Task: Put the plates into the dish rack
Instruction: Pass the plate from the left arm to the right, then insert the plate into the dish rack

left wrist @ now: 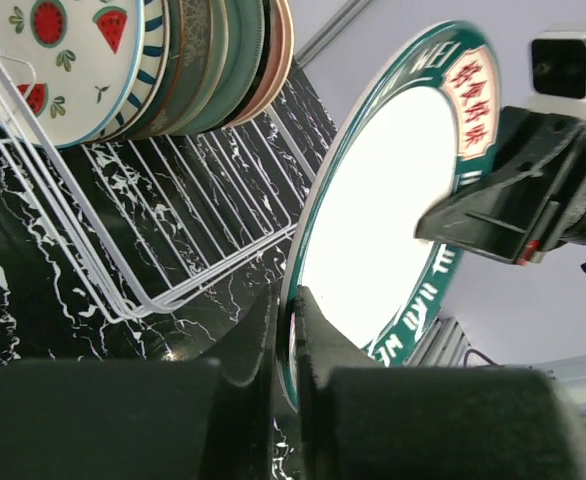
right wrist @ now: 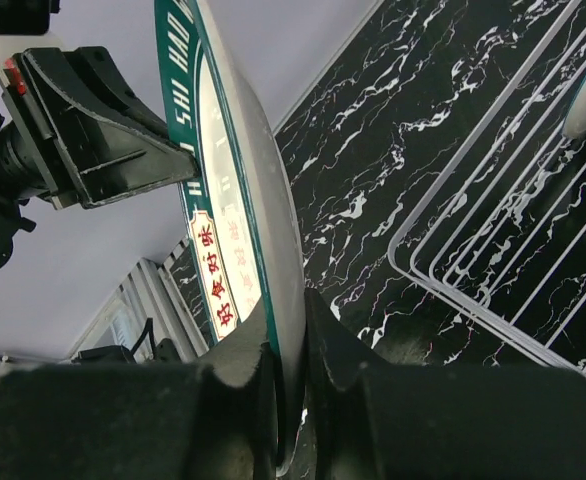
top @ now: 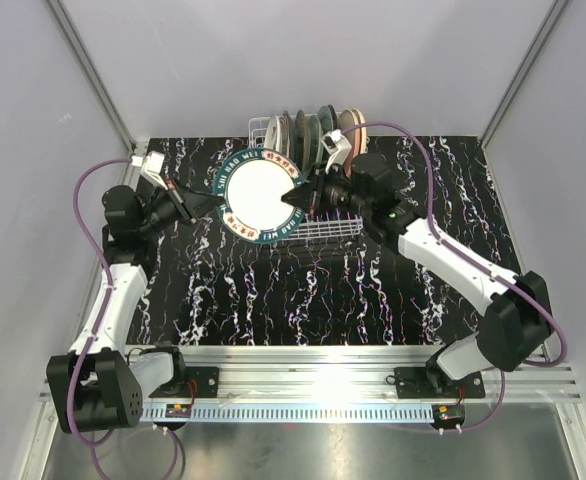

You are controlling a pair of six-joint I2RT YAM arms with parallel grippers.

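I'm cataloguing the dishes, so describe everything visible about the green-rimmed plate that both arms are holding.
The plate is round, glossy, ceramic-looking: a plain white centre, a dark green rim band with white lettering and cream panels of red characters, a pale grey underside. It is held off the table, tilted with its face toward the top camera, over the dish rack's near end. The left gripper and right gripper pinch opposite rim edges.

Reads "SHI HAO WEI" in white capitals along the green rim of the white plate (top: pixel 263 196). Shows red Chinese characters on cream panels of that rim, too small to read surely.
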